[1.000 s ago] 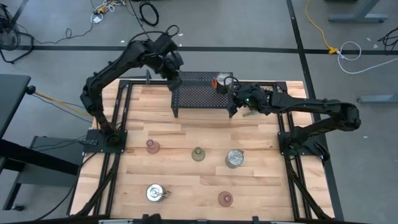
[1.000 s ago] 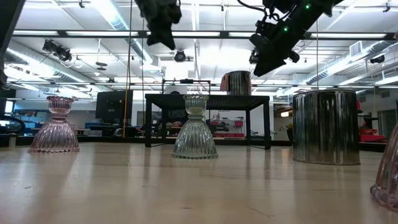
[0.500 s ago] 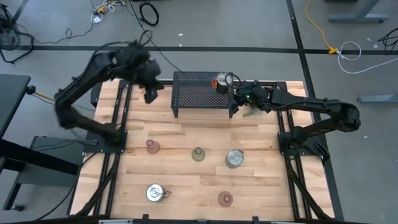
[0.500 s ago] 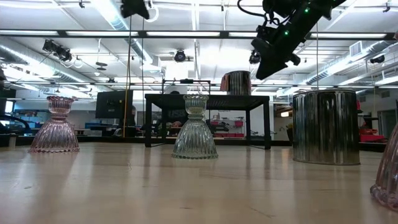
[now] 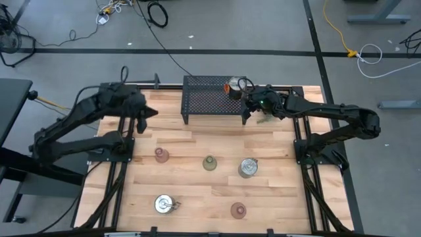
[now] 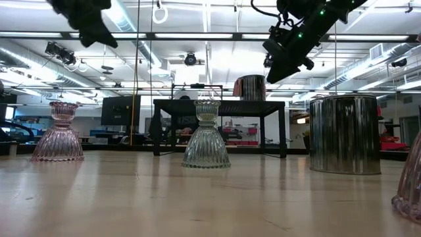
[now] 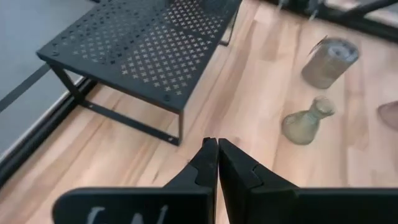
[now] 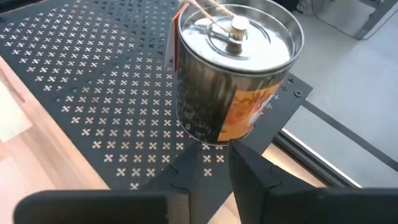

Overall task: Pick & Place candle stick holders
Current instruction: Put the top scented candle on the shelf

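One tin sits near the rack corner; right gripper, fingers apart, could probably knock it off. Left gripper pressed together.

The left gripper, fingers pressed together, hovers well left of the black mesh rack. The right gripper, fingers apart, hangs at the rack's right end.

Lighting was bright and even, supplied by the long fluorescent ceiling strips visible in the low view. Shadows on the pale wooden table were soft and faint. Glare marked the shiny silver round metal candle holder. The left arm appeared motion-blurred in the high view.
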`<state>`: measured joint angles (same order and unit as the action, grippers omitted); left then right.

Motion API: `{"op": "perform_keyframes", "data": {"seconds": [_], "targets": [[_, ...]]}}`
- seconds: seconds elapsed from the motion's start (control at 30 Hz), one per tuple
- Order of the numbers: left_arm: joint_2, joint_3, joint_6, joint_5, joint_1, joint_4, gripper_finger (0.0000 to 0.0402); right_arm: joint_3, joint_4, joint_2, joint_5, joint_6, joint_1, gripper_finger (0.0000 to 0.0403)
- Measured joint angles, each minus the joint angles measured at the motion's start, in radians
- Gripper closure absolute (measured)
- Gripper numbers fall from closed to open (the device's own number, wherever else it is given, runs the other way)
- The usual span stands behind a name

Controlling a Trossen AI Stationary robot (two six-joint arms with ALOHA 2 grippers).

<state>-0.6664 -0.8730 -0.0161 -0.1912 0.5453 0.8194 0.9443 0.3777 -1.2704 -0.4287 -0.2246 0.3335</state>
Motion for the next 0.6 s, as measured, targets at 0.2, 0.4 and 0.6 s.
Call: {"op": "perform_keyframes", "data": {"seconds": [0.2,0.4,0.6], "targets": [[0.139,0.13,0.032,-0.06,0.0,-0.052,0.0385,-0.082,-0.181,0.0,0.004,0.016,0.031,0.0321],[0.197,0.203,0.087,-0.106,-0.001,-0.082,0.0385,-0.098,-0.264,0.0,0.027,0.024,0.061,0.0321],[0.198,0.243,0.092,-0.135,-0.022,-0.152,0.0385,-0.098,-0.292,0.0,0.029,0.046,0.077,0.0321]]}}
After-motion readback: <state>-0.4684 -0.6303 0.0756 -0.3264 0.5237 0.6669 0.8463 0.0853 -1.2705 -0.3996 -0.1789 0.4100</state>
